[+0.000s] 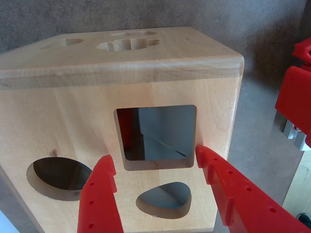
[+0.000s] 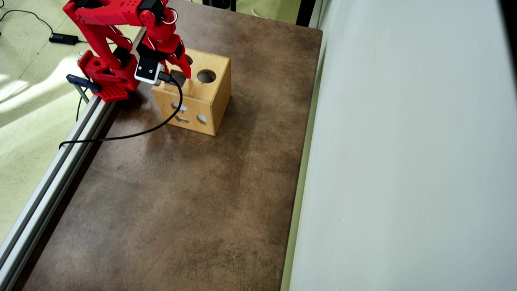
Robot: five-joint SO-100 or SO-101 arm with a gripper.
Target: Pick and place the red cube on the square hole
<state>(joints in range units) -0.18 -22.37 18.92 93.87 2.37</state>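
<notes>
1. The red two-finger gripper (image 1: 155, 162) hangs over the light wooden shape-sorter box (image 2: 193, 97), near the brown worktop's (image 2: 181, 202) far-left corner.
2. Its jaws stand wide, empty, flanking the dark square hole (image 1: 158, 138).
3. Something red shows inside that hole; whether it is the cube is unclear.

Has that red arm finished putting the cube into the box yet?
Apparently yes. The gripper hangs open over the square hole of the wooden box, holding nothing. A red patch just inside the hole's left edge may be the red cube, though that's uncertain. No cube lies on the table. Seemingly only withdrawing remains.
</notes>
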